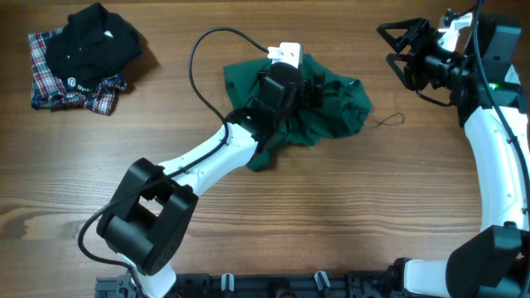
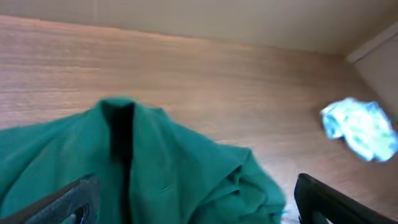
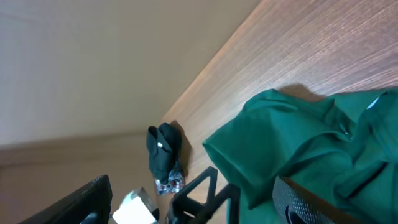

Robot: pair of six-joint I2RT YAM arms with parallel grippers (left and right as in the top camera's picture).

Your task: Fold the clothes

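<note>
The clothes, a crumpled dark green garment (image 1: 331, 112), lie at the table's centre, with a thin drawstring cord (image 1: 387, 122) trailing to the right. My left gripper (image 1: 317, 86) hangs open right over the heap. In the left wrist view its fingers (image 2: 69, 200) stand wide on either side of a raised green fold (image 2: 180, 168), not pinching it. My right gripper (image 1: 387, 45) is open up at the far right, off the garment, with nothing between its fingers. From the right wrist view the garment (image 3: 311, 143) lies beyond its fingers (image 3: 323, 202).
A black shirt with a red-blue plaid shirt (image 1: 83, 54) is bunched at the far left corner. A small pale blue-white cloth (image 2: 360, 129) lies on the wood beyond the garment in the left wrist view. A black cable (image 1: 199, 74) loops over the table behind the left arm.
</note>
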